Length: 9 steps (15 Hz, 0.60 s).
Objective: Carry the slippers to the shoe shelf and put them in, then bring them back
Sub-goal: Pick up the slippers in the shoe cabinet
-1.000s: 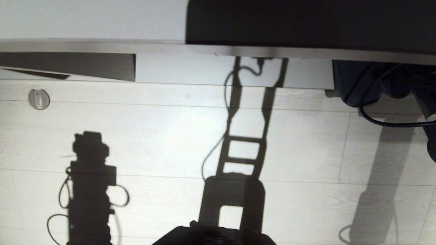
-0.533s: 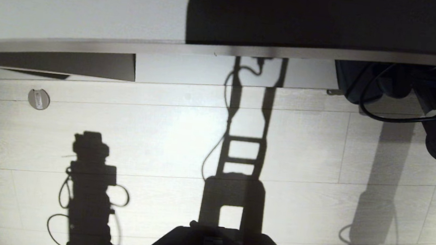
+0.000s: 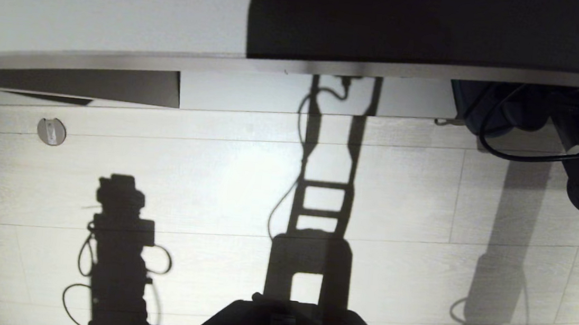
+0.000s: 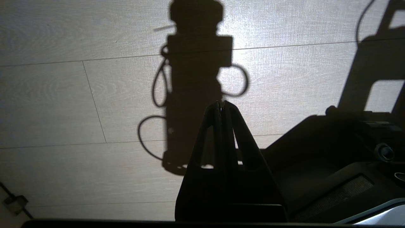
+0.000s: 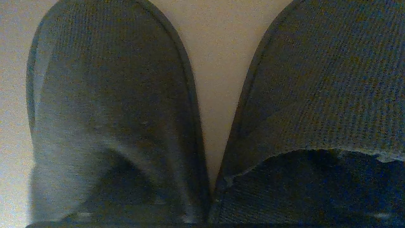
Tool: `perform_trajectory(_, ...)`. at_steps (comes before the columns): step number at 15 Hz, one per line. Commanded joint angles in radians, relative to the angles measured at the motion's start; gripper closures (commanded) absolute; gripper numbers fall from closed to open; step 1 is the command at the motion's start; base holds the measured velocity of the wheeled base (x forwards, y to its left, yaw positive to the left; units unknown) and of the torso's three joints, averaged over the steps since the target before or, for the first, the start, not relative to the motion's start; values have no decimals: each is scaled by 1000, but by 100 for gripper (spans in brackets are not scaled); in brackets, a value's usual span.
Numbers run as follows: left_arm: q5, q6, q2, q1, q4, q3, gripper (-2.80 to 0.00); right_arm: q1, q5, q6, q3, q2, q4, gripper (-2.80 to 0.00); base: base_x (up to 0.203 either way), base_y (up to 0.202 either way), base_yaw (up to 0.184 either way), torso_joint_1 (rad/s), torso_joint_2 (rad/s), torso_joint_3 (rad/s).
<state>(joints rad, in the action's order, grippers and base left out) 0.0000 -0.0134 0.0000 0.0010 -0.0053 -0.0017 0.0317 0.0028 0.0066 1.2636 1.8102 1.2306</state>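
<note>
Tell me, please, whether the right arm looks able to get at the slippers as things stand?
Probably yes: the slippers lie side by side right before its wrist camera with nothing between, though the right claw itself is out of sight.

No text, label, brand, number or sign can be read in any view. The slippers (image 5: 107,104) show only plain ribbed fabric, and the floor (image 3: 213,187) only pale wood grain.

The slippers (image 5: 110,104) lie side by side, heels touching, on a pale board (image 5: 218,47).
</note>
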Motion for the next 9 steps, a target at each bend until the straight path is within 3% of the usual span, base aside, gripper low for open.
perform_trajectory(1, 0, 0, 1, 1, -1, 0, 0, 1, 0, 0, -3, -3, 6, 0, 0, 0, 0, 0, 0, 0)
perform_trajectory(9, 0, 0, 0, 1, -1, 0, 0, 1, 0, 0, -9, -8, 6, 0, 0, 0, 0, 0, 0, 0)
